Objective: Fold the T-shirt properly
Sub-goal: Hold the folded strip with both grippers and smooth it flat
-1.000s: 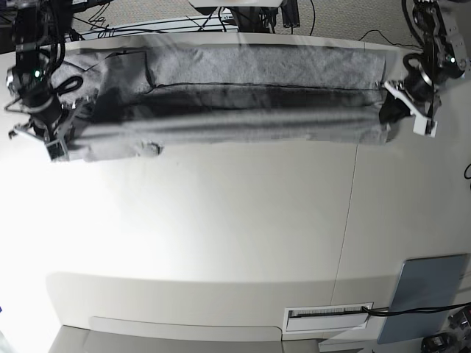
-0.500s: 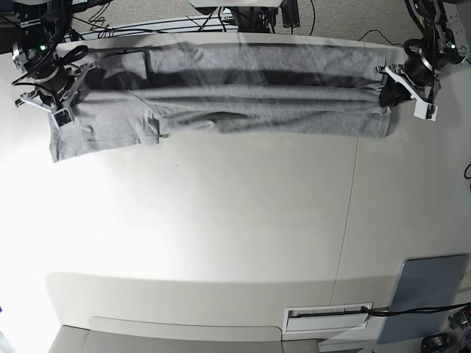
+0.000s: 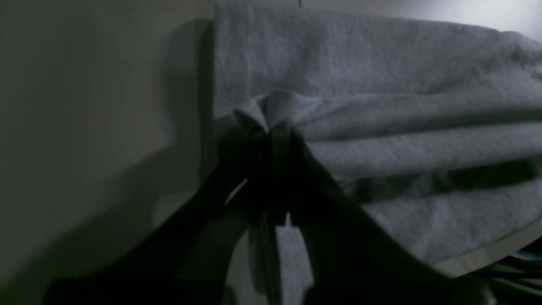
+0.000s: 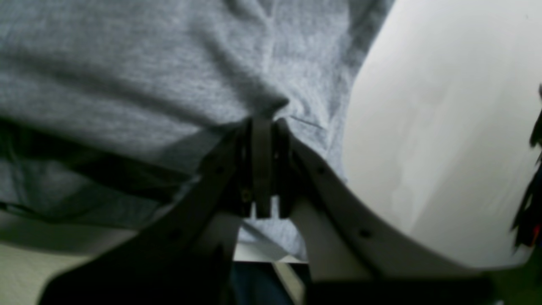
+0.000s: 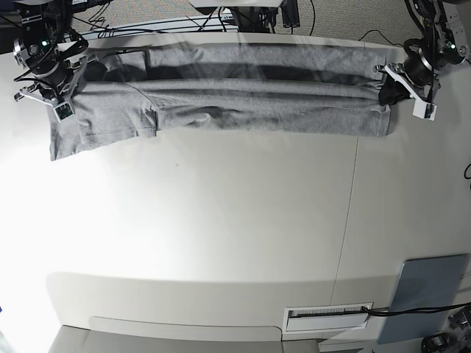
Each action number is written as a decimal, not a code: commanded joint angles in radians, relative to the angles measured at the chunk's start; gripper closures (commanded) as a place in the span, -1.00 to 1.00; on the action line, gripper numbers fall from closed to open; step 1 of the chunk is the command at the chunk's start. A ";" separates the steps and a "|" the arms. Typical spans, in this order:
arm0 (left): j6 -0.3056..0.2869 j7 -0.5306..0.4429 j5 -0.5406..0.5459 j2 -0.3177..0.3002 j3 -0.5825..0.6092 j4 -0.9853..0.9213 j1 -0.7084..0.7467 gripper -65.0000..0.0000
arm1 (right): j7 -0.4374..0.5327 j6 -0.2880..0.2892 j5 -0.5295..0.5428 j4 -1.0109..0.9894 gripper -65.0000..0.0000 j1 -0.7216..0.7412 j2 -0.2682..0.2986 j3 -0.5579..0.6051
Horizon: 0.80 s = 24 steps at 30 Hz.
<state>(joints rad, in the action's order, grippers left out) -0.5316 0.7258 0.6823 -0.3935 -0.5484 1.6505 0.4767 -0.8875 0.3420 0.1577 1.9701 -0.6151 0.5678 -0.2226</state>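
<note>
Base view, grey T-shirt (image 5: 272, 119) along table's (image 5: 243, 213) far edge

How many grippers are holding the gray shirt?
2. The left gripper pinches the T-shirt near its end on the picture's right; the right gripper pinches it near the other end.
</note>
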 commanded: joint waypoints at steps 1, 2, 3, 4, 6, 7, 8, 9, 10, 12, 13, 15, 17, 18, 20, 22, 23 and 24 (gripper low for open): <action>0.010 -0.013 -0.002 -0.022 -0.013 0.015 0.003 1.00 | -0.003 0.023 -0.021 0.013 0.93 0.000 0.022 -0.015; 0.010 -0.006 -0.002 -0.022 -0.013 0.015 0.003 1.00 | -0.003 0.061 -0.021 0.013 0.73 0.000 0.022 -0.015; 0.010 -0.005 -0.002 -0.022 -0.013 0.015 0.003 1.00 | -0.002 0.086 -0.021 0.013 0.52 0.000 0.023 -0.015; 0.010 -0.002 -0.002 -0.023 -0.013 0.015 0.003 0.96 | -0.001 0.096 -0.021 0.013 0.32 0.000 0.023 -0.015; 0.010 0.000 -0.002 -0.022 -0.013 0.015 0.003 0.59 | 0.002 0.095 -0.021 0.013 0.07 0.000 0.023 -0.015; 0.010 -0.001 -0.001 -0.023 -0.013 0.015 0.003 0.38 | 0.006 0.094 -0.020 0.013 0.06 0.000 0.023 -0.015; 0.010 -0.002 -0.001 -0.023 -0.013 0.015 0.002 0.18 | 0.012 0.094 -0.020 0.013 0.06 0.000 0.023 -0.015; 0.010 -0.011 -0.001 -0.022 -0.013 0.015 0.003 0.02 | 0.019 0.094 -0.020 0.013 0.06 0.000 0.023 -0.015; 0.010 -0.021 -0.002 -0.023 -0.013 0.015 0.003 -0.07 | 0.024 0.090 -0.020 0.013 0.06 0.000 0.023 -0.015; 0.011 -0.040 -0.002 -0.022 -0.013 0.015 0.003 -0.08 | 0.029 0.080 -0.016 0.013 0.06 0.001 0.023 -0.015; 0.017 -0.044 -0.002 -0.022 -0.013 0.015 0.002 -0.08 | 0.030 0.071 -0.016 0.013 0.06 0.000 0.023 -0.015; 0.055 -0.044 -0.026 -0.022 -0.013 0.015 0.003 -0.08 | 0.030 0.052 -0.016 0.013 0.06 0.000 0.023 -0.015; 0.106 -0.043 -0.086 -0.022 -0.013 0.009 0.003 -0.08 | 0.032 0.038 -0.016 0.013 0.06 0.001 0.023 -0.015; 0.116 -0.043 -0.095 -0.022 -0.013 0.000 0.003 -0.08 | 0.035 0.035 -0.016 0.013 0.06 0.001 0.023 -0.015; 0.081 -0.042 -0.077 -0.019 -0.013 -0.021 0.003 -0.08 | 0.055 0.035 -0.016 0.013 0.06 0.001 0.023 -0.015; 0.036 -0.027 -0.019 -0.019 -0.011 -0.044 0.003 -0.08 | 0.071 0.034 -0.016 0.013 0.06 0.003 0.023 -0.015; 0.032 -0.023 0.008 -0.019 -0.011 -0.056 0.003 -0.08 | 0.077 0.034 -0.016 0.013 0.06 0.003 0.023 -0.015; 0.033 -0.018 0.030 -0.019 -0.011 -0.068 0.003 -0.08 | 0.081 0.035 -0.016 0.013 0.06 0.003 0.023 -0.015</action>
<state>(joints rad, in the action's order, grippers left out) -0.4953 0.7059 0.7055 -0.3965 -0.5518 1.5742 0.4759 -0.8276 0.3851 0.1429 1.9701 -0.6144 0.5732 -0.2237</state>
